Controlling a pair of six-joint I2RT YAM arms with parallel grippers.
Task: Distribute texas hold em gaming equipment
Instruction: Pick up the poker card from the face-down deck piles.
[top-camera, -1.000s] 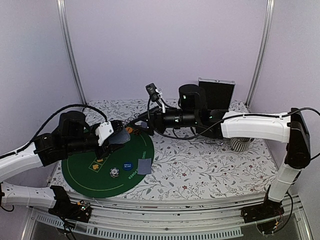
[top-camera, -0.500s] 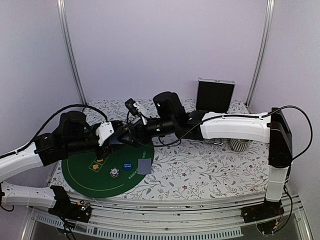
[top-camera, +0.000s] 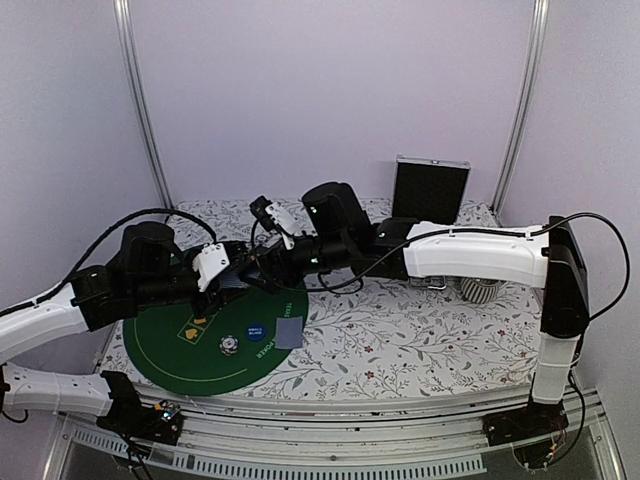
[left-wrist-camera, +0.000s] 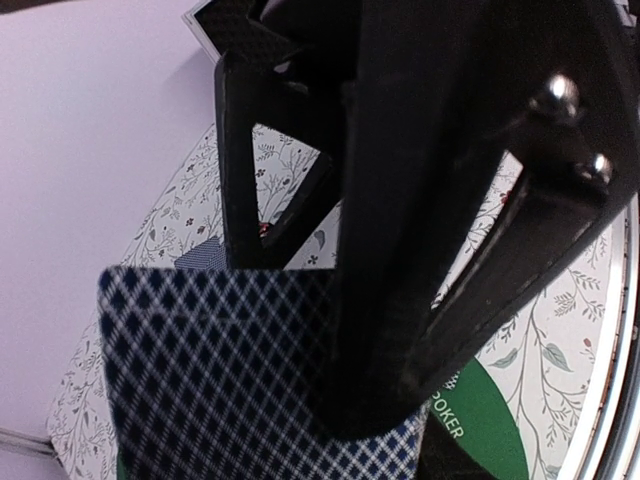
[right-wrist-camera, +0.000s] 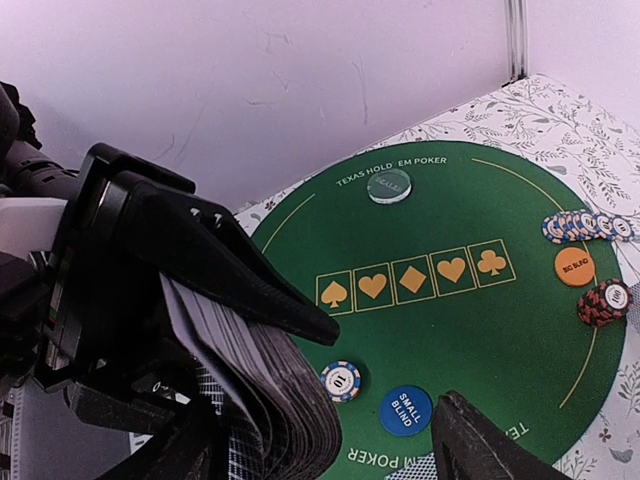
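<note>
While aloft, cards (left-wrist-camera: 200, 370) in left gripper (top-camera: 236, 273).

Left arm (top-camera: 50, 318) raised, jaws clamped; right arm (top-camera: 480, 256) outstretched leftward, jaws apart, close against them

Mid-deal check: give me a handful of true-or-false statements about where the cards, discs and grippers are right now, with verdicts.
1. The left gripper holds a deck of cards. True.
2. The orange disc lies off the green mat. False: it sits on the mat, near its edge.
3. The right gripper is close to the deck with its jaws open. True.
4. The blue disc reads BIG BLIND. False: it reads SMALL BLIND; the orange one reads BIG BLIND.
5. The silver-and-black case lies flat on the mat. False: it stands upright at the back of the table, away from the mat.
</note>
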